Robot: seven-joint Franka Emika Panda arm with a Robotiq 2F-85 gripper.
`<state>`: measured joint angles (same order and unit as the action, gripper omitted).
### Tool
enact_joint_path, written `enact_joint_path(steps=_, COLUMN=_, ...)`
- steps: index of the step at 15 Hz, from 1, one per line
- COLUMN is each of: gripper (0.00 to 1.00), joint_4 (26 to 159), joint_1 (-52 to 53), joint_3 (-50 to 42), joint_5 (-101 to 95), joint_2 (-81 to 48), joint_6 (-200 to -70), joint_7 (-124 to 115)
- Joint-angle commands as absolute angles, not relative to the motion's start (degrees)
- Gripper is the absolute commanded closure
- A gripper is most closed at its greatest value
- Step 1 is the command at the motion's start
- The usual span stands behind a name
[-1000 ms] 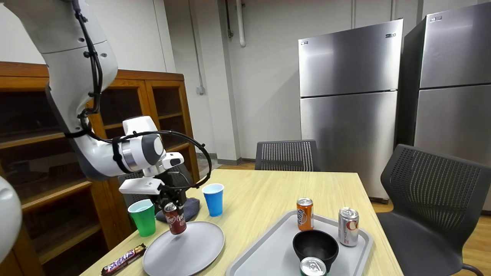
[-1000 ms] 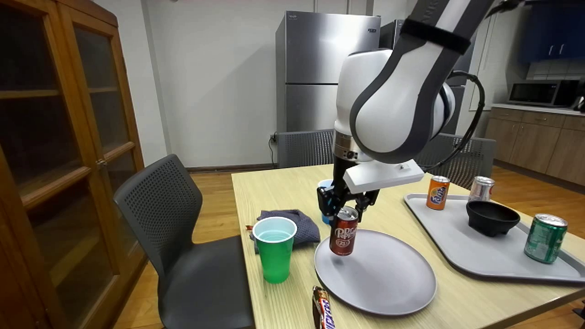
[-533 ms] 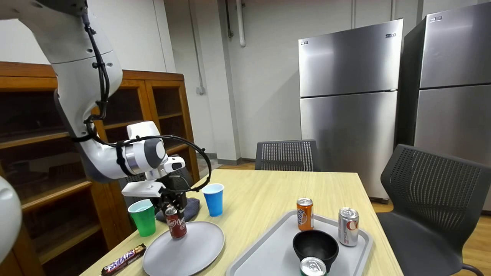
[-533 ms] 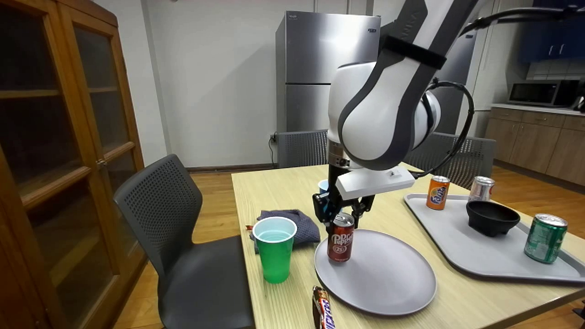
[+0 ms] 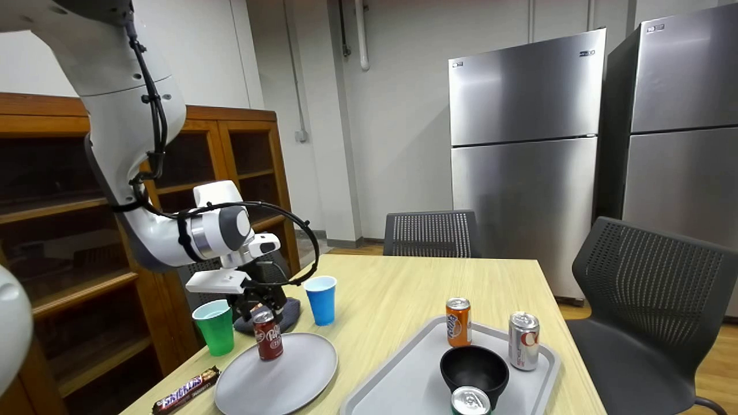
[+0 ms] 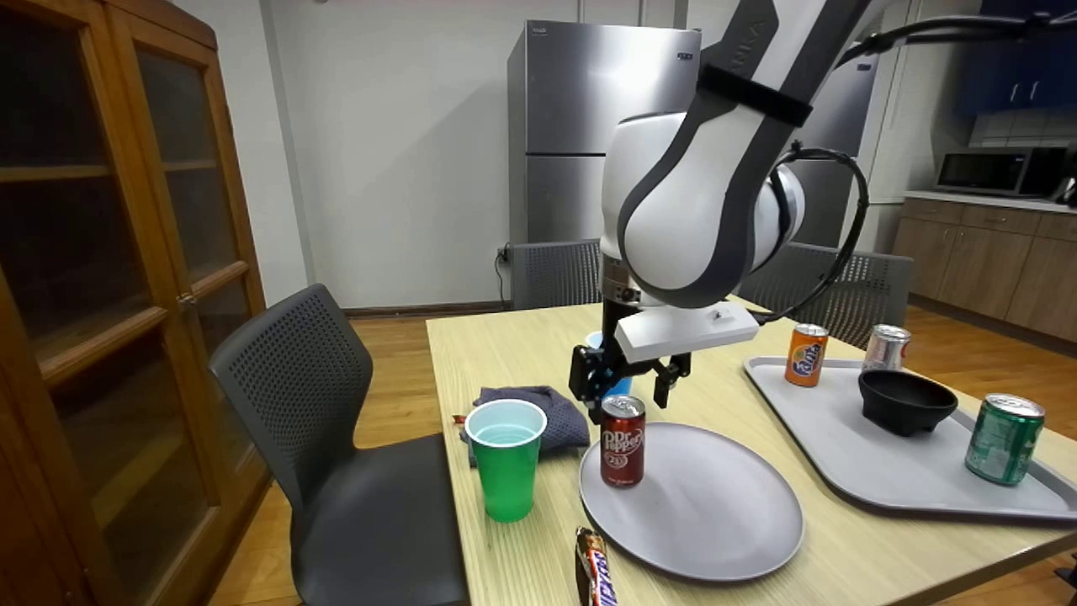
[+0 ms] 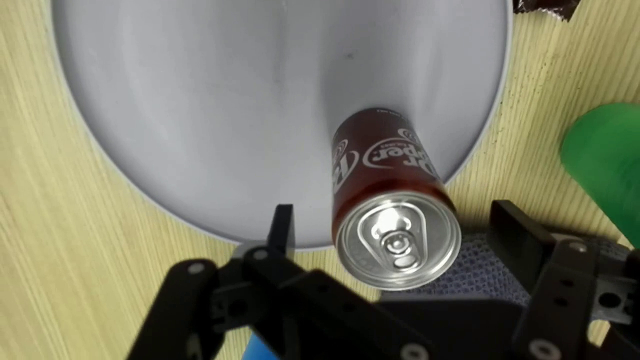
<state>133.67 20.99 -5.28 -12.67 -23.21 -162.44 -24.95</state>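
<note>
A dark red Dr Pepper can [image 5: 268, 341] [image 6: 623, 454] [image 7: 382, 150] stands upright on a round grey plate [image 5: 300, 374] [image 6: 715, 513] [image 7: 210, 125], close to the plate's rim. My gripper [image 6: 629, 402] [image 7: 396, 227] is open over the can's top. In the wrist view there is a gap on each side between the can's silver lid and the black fingers [image 7: 517, 245], so neither finger touches it there. Beside the plate lie a dark purple-grey cloth [image 6: 564, 421] [image 7: 480, 265] and, standing, a green cup [image 5: 217, 331] [image 6: 509, 471] [image 7: 607, 165].
A blue cup [image 5: 320, 302] stands behind the gripper. A Snickers bar [image 5: 185, 392] [image 6: 596, 572] lies by the plate. A grey tray [image 5: 398, 380] holds an orange Fanta can [image 5: 458, 323], a silver can [image 5: 523, 343], a black bowl [image 6: 907, 402] and a green can [image 6: 1005, 442]. Chairs surround the table.
The can, tilted in the gripper above the plate a second ago, came down onto it. Since half a second ago the fingers have spread off it, and the gripper sits at about the same height.
</note>
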Motion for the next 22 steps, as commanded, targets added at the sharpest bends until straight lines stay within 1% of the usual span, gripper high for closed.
enact_joint_path(steps=1, gripper=0.0, joint_4=134.8, joint_1=20.44, joint_3=-5.9, joint_5=-12.54, joint_2=-19.2, joint_6=-160.95, joint_7=-24.26)
enact_joint_path(steps=9, gripper=0.0, joint_4=138.8, joint_1=18.06, joint_3=-10.27, joint_5=-16.13, joint_2=-11.76, joint_6=-162.26, joint_7=-25.62)
enact_joint_path(steps=22, gripper=0.0, joint_4=143.95, joint_1=5.68, joint_3=-11.12, joint_5=-16.76, joint_2=-5.31, joint_6=-163.57, joint_7=-23.9)
